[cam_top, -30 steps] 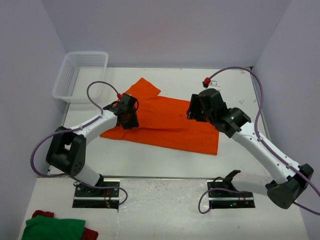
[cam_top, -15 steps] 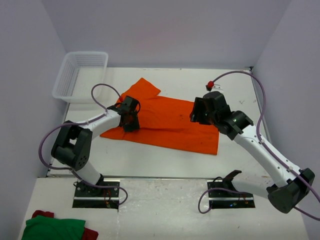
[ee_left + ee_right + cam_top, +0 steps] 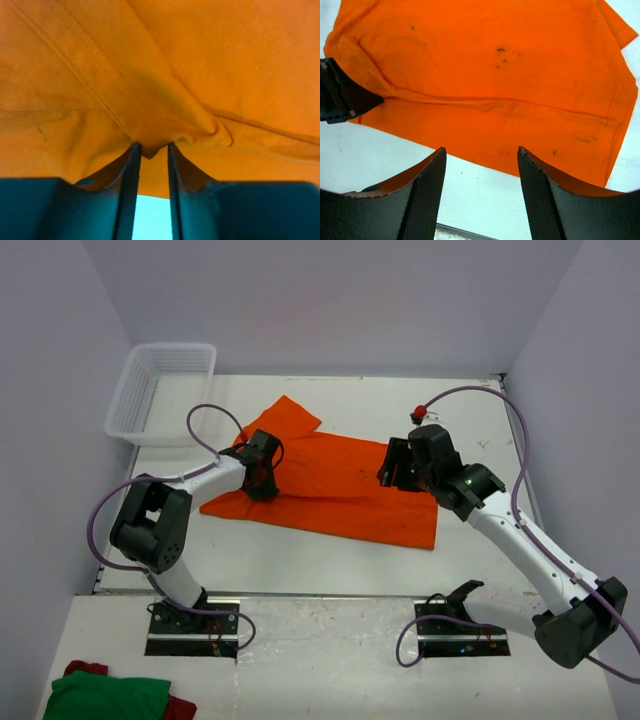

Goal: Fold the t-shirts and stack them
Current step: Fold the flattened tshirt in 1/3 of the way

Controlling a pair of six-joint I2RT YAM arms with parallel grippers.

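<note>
One orange t-shirt [image 3: 340, 485], two grippers, one white mesh basket [image 3: 128, 400], and a green cloth [image 3: 105, 698] over a red cloth [image 3: 180, 706] were in view. The basket stood at the far left corner of the table [image 3: 300, 560], well apart from the shirt; only its own mesh bottom showed inside it. The green and red cloths lay together on the near left ledge, in front of the arm bases.

The t-shirt lay spread across the middle of the table, one sleeve pointing toward the far edge.

The left gripper [image 3: 151, 146] was down on the shirt's left part. Its fingers [image 3: 131, 165] stood only a narrow slot apart, and a puckered fold of orange fabric was pinched between their tips, creases running out from that point.

The right gripper [image 3: 481, 152] hung above the shirt's right part with its fingers [image 3: 427, 185] spread wide and nothing between them. In the right wrist view, the shirt's near edge lay just beyond the tips and bare table showed in the gap.
</note>
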